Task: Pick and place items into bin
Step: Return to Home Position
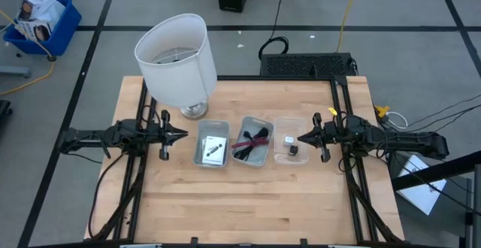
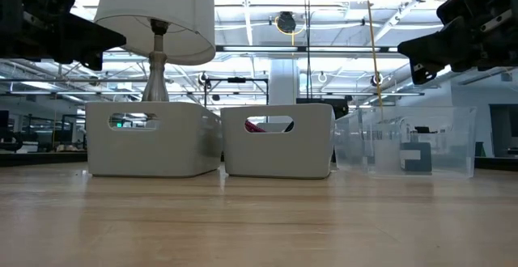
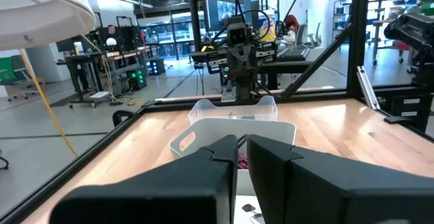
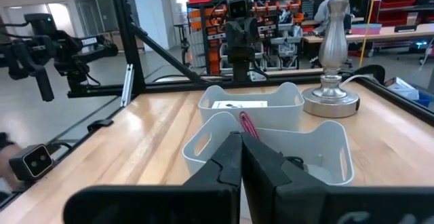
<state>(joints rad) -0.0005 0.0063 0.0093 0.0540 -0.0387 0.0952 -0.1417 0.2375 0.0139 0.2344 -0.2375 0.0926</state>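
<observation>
Three small bins stand in a row mid-table. The left white bin (image 1: pixel 212 144) holds a white packet (image 1: pixel 214 149) with black print. Black and magenta coiled cables (image 1: pixel 252 140) lie in the middle white bin (image 1: pixel 252 142). In the clear bin (image 1: pixel 291 140) sit a tiny black cube (image 1: pixel 294 150) and a small white block (image 1: pixel 288 138). My left gripper (image 1: pixel 183 135) hovers level just left of the row, a narrow gap between its fingertips (image 3: pixel 241 142), holding nothing. My right gripper (image 1: pixel 301 137) hovers level above the clear bin's right edge, shut and empty (image 4: pixel 241 139).
A big white lampshade (image 1: pixel 176 56) on a metal base (image 1: pixel 194 110) stands behind the left bin, close to my left arm. Black frame rails (image 1: pixel 342 113) run along both table sides. Bare wooden tabletop (image 1: pixel 248 203) lies in front of the bins.
</observation>
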